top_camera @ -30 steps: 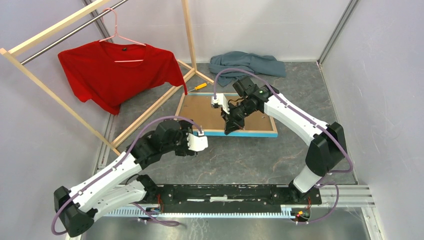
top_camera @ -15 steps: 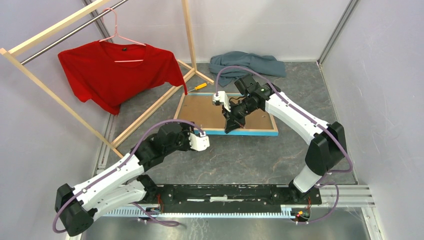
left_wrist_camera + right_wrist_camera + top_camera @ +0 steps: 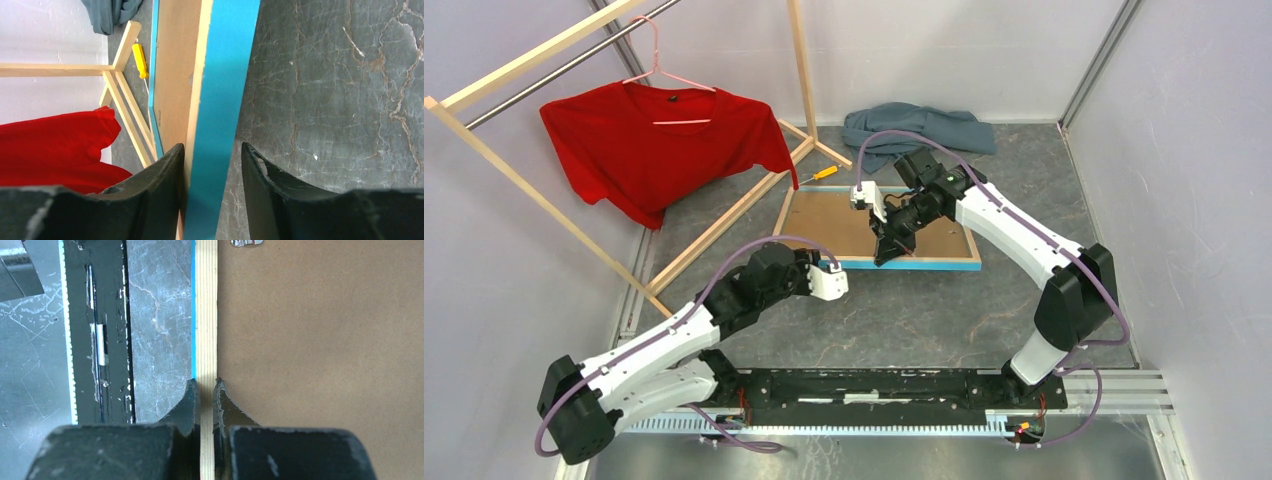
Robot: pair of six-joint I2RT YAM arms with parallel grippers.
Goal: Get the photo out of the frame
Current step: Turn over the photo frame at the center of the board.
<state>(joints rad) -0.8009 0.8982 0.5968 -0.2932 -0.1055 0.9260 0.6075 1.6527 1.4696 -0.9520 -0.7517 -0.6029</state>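
The frame (image 3: 934,266) lies face down toward the far edge of the table (image 3: 904,320), photo hidden under its board (image 3: 824,225), near rail pinched by the right claw (image 3: 206,390), likely to steady it, while the half-open left claw (image 3: 212,165) straddles its near-left corner.

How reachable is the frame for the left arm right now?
Probably yes: the left gripper straddles the frame at its blue edge, jaws apart, the rail between them; the right gripper pinches its rail farther along.

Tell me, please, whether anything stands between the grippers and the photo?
Yes. The frame lies face down and the brown backing board fills its back. The photo is not visible, presumably beneath that board. A metal clip sits at the board's edge.
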